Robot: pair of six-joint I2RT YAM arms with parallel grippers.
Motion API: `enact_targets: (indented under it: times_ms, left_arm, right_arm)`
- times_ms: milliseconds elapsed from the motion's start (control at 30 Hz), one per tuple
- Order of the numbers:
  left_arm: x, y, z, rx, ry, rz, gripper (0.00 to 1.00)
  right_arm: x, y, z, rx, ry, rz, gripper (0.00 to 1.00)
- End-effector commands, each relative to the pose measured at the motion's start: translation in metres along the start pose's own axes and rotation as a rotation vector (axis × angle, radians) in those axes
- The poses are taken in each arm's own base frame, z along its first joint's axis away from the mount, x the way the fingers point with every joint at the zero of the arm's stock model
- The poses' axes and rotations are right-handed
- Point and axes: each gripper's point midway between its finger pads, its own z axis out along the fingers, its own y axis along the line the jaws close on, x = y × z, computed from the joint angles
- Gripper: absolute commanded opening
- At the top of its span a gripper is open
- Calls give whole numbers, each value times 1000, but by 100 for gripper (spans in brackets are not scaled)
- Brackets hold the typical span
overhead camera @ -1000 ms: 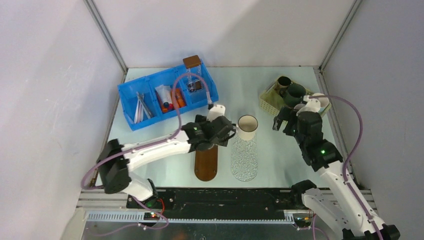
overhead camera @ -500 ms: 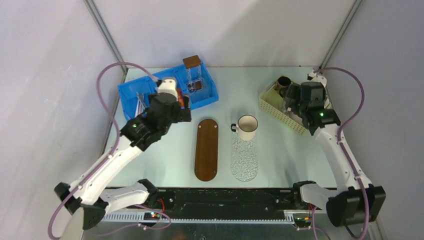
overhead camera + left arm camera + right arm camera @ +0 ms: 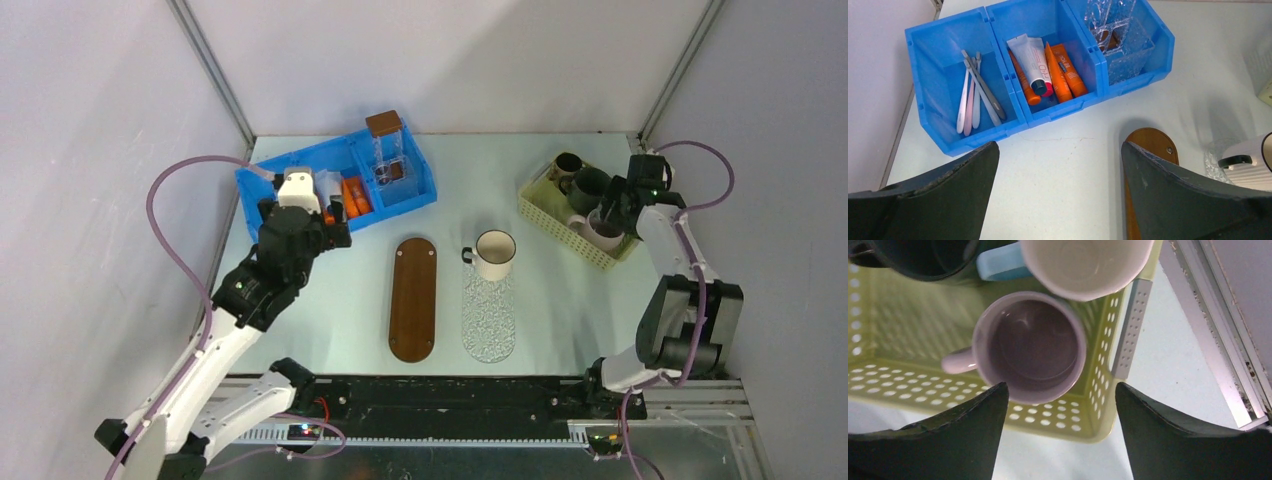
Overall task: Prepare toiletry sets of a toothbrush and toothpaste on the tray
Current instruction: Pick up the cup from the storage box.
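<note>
Several grey and pale pink toothbrushes (image 3: 975, 95) lie in the left compartment of the blue bin (image 3: 262, 230). Orange toothpaste tubes and two white tubes (image 3: 1048, 70) lie in its middle compartment. An oval brown wooden tray (image 3: 413, 298) lies bare at mid table. My left gripper (image 3: 1059, 145) hovers open over the table just in front of the bin, holding nothing; from above, the left gripper (image 3: 305, 225) is at the bin's near edge. My right gripper (image 3: 1060, 385) is open above a lilac mug (image 3: 1030, 345) in the yellow basket (image 3: 548, 215).
A clear pebbled oval tray (image 3: 489, 318) lies right of the wooden one, with a white mug (image 3: 494, 254) at its far end. A clear brown-lidded box stands in the bin's right compartment. The basket also holds dark mugs (image 3: 580, 178) and a white mug (image 3: 1083, 260).
My left arm swung from over the wooden tray to the blue bin. My right arm reached out to the basket at the far right, and its jaws narrowed a little.
</note>
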Motion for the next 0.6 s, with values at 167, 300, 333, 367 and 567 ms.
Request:
enact_targets:
  times_ms: [167,300,333,367,567]
  left_arm:
    - [-14,12,0,-43,-87,2,100]
    - [-11,15,3,-57,-85,9,100]
    - [-11,16,3,-62,-85,11,100]
    - [-11,16,3,-64,-85,12,100]
    - [-9,20,5,-83,-86,19,100]
  right_arm:
    - [-35,3,35,-68,-46,-7,61]
    - [-33,6,51,-101,-19,-18,49]
    - [-32,8,55,-109,-11,-29,46]
    - [-32,8,57,-108,-12,-31,39]
    - [-15,0,76,-74,49,-54,27]
